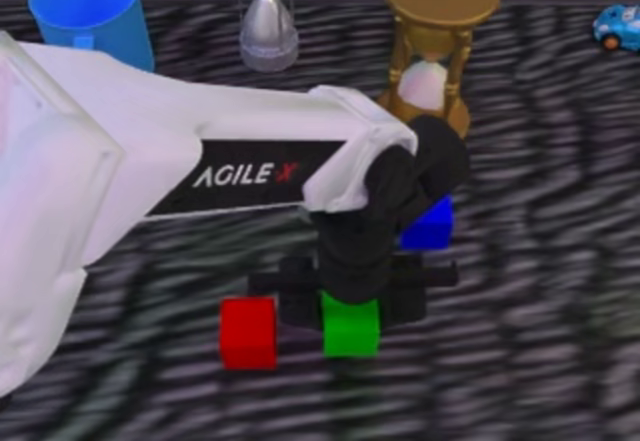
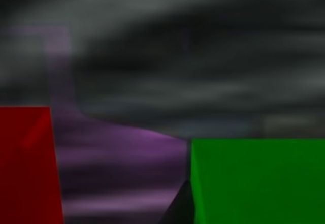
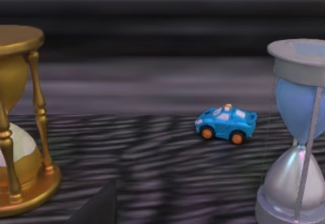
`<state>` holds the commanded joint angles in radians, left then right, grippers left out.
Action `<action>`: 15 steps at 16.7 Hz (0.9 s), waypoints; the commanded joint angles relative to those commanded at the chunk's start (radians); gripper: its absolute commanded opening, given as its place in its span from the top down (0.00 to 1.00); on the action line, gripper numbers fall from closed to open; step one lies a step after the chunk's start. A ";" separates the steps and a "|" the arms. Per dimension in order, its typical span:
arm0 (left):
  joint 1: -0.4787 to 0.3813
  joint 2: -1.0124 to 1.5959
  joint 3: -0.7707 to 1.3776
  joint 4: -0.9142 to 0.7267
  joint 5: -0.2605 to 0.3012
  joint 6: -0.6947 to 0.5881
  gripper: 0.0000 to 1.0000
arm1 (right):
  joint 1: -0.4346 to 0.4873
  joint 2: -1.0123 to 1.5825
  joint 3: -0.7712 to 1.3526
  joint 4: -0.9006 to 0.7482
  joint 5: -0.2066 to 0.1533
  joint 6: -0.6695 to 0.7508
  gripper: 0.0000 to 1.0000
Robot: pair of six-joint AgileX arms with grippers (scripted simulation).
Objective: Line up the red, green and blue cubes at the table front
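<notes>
Left gripper (image 1: 350, 306) hides its grip overhead; wrist shows green cube (image 2: 259, 181) apart from red cube (image 2: 28, 165).

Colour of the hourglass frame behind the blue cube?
Gold hourglass; clearest in the right wrist view.

Three cubes are set on the surface (image 1: 560, 361). The red cube (image 1: 248, 333) is placed at the left, the green cube (image 1: 351, 326) just to its right with a gap between, and the blue cube (image 1: 430, 226) farther back and right. The left pincer (image 1: 352, 291) is positioned over the green cube. Along the back, from left to right, a mug (image 1: 90, 11), a silver hourglass (image 1: 268, 21), a gold hourglass (image 1: 437, 41) and a toy car (image 1: 617, 27) are ranged.
</notes>
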<state>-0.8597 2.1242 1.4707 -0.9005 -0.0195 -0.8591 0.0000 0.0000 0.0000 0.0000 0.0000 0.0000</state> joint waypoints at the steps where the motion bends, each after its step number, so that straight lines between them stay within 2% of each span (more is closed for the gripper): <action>1: 0.000 0.000 0.000 0.001 0.000 0.000 1.00 | 0.000 0.000 0.000 0.000 0.000 0.000 0.00; 3: 0.000 0.000 0.000 0.001 0.000 0.000 1.00 | 0.000 0.000 0.000 0.000 0.000 0.000 0.00; 15: 0.000 0.000 0.000 0.001 0.000 0.000 0.10 | 0.000 0.000 0.000 0.000 0.000 0.000 0.00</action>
<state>-0.8597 2.1244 1.4703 -0.8999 -0.0195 -0.8591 0.0000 0.0000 0.0000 0.0000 0.0000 0.0000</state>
